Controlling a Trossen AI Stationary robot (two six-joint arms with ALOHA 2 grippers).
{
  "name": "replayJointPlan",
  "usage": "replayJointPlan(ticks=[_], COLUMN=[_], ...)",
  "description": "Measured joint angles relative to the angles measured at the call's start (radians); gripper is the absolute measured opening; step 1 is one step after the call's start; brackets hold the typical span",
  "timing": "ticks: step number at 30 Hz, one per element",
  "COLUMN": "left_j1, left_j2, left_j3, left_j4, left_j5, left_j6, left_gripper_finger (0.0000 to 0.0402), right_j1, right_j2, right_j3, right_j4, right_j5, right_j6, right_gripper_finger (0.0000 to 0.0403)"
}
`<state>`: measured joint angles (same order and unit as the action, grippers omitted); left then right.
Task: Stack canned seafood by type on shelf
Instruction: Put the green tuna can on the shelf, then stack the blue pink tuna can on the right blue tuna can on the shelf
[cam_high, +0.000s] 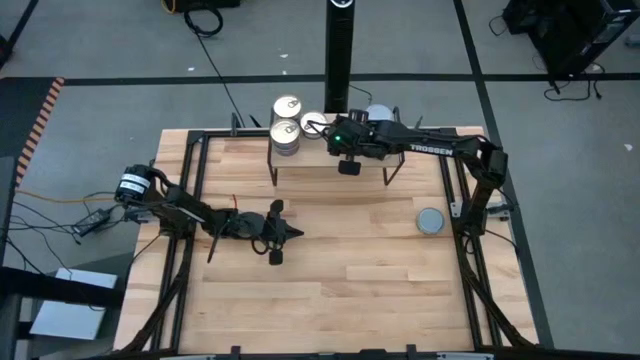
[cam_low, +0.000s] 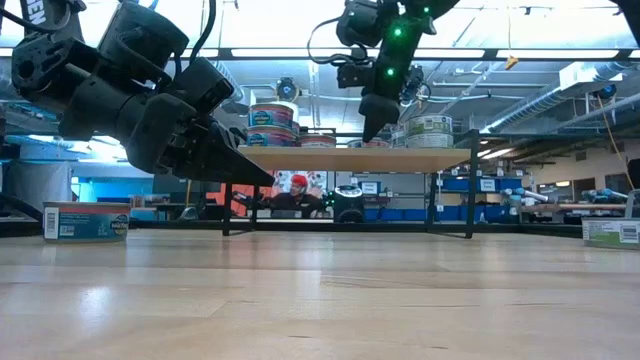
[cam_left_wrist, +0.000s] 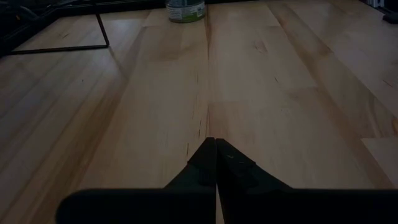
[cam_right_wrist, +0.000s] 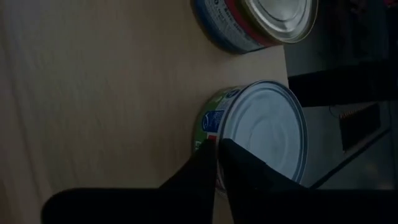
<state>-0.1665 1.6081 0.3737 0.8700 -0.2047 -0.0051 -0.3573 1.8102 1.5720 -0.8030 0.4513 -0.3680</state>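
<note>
Right gripper (cam_right_wrist: 216, 163) hung over the shelf (cam_high: 330, 152), fingers nearly together, holding nothing; a blue-grey-topped tin (cam_right_wrist: 264, 134) lay just beyond its tips. Left gripper (cam_left_wrist: 216, 163) was shut and empty above the table (cam_high: 330, 260).
</note>
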Motion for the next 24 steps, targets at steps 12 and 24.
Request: replayJointPlan(ticks=[12,24], left_j1=[0.0,-0.021], left_j2=[0.0,0.0], left_j3=[0.0,0.0], left_j4=[0.011,0.017], left_j5=[-0.001,-0.002], left_j6=[0.018,0.005], left_gripper_finger=[0.0002,0.0002], right_j1=[0.105,0.206], right_j2=[-0.029,-0.029], right_j3=[0.137,0.029], right_j4=[-0.068,-0.097], right_j5=[0.05,-0.14], right_j6=[0.005,0.137], right_gripper_finger=[0.0076,0.0014])
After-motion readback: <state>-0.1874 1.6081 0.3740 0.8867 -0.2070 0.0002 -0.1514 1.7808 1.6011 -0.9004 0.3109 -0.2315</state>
